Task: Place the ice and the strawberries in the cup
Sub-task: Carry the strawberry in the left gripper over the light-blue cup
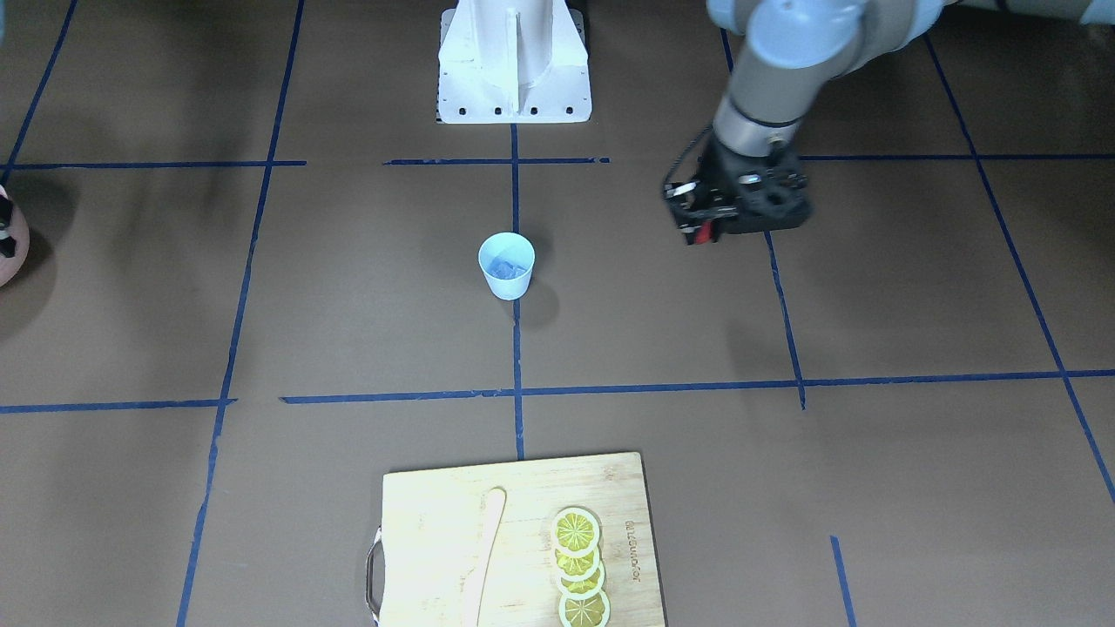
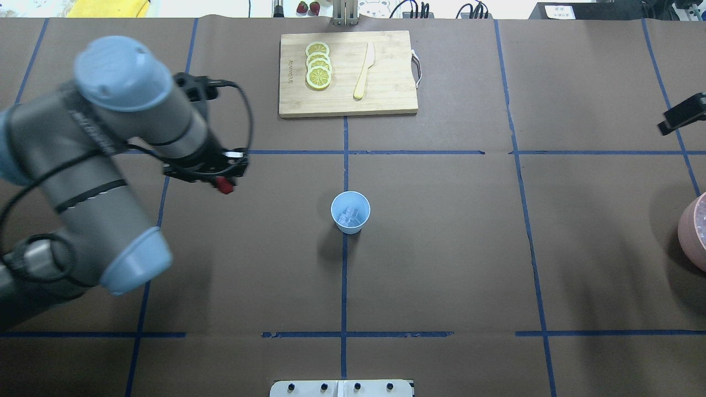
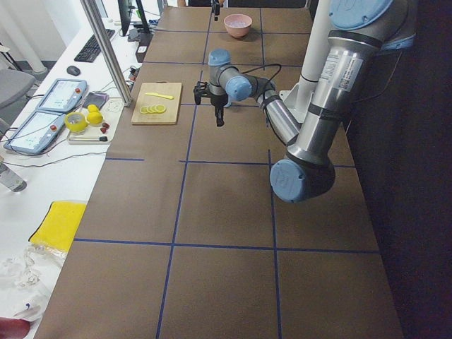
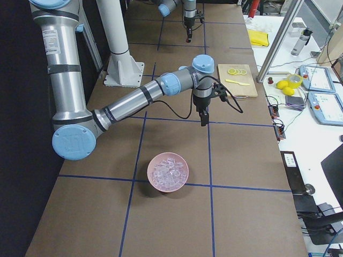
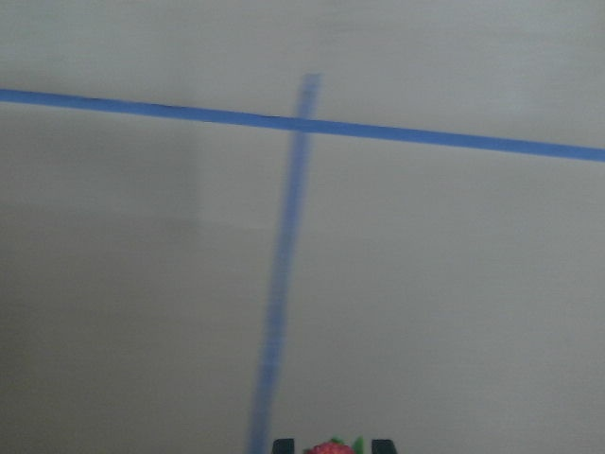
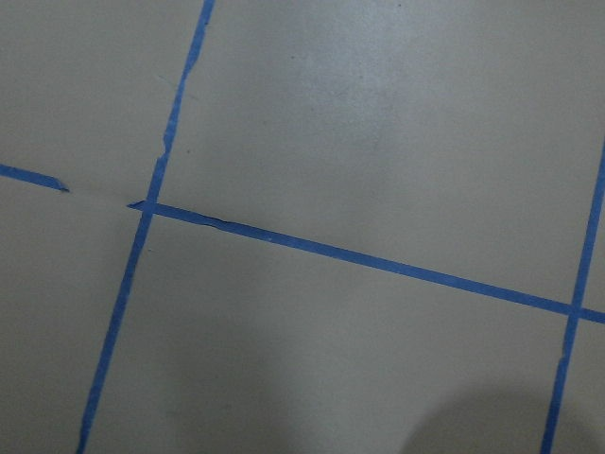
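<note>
Front view: the left arm came in from 1 o'clock with its wrist bent down. The left gripper (image 1: 702,229) was narrow, pinching the strawberry (image 1: 706,232) at 3 o'clock of the cup (image 1: 506,280), well apart from it. Ice (image 1: 507,266) lay in the cup. Overhead: that gripper hung at 9 o'clock of the cup. Right side view: the right arm was stretched out and the right gripper (image 4: 204,120) pointed straight down at 1 o'clock of the pink bowl (image 4: 168,187), which held more ice. Its width I couldn't tell. Left wrist: the berry sat between the fingertips at the 6 o'clock edge.
</note>
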`<state>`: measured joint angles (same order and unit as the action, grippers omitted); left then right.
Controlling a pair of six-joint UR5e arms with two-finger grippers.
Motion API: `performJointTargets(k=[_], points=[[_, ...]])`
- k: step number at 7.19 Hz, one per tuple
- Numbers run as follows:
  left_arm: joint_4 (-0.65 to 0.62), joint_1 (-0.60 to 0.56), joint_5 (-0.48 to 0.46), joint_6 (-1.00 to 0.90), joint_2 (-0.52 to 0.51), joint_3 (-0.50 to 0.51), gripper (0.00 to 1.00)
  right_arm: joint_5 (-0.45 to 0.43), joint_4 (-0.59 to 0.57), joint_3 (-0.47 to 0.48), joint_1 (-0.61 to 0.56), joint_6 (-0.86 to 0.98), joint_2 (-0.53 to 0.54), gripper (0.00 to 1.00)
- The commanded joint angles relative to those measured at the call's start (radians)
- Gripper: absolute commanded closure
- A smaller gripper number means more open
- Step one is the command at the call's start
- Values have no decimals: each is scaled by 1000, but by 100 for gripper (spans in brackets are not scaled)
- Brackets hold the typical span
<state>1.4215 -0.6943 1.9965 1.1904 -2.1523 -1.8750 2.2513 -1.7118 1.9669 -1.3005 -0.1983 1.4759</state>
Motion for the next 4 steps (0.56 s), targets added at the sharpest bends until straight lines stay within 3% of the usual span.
performJointTargets(k=[1,4], points=[[4,47,-30,34,-186,149,100,56,0,-80,-98,121,14,1],[10,155,-77,81,-253,197,100,56,0,-85,-105,125,14,1]])
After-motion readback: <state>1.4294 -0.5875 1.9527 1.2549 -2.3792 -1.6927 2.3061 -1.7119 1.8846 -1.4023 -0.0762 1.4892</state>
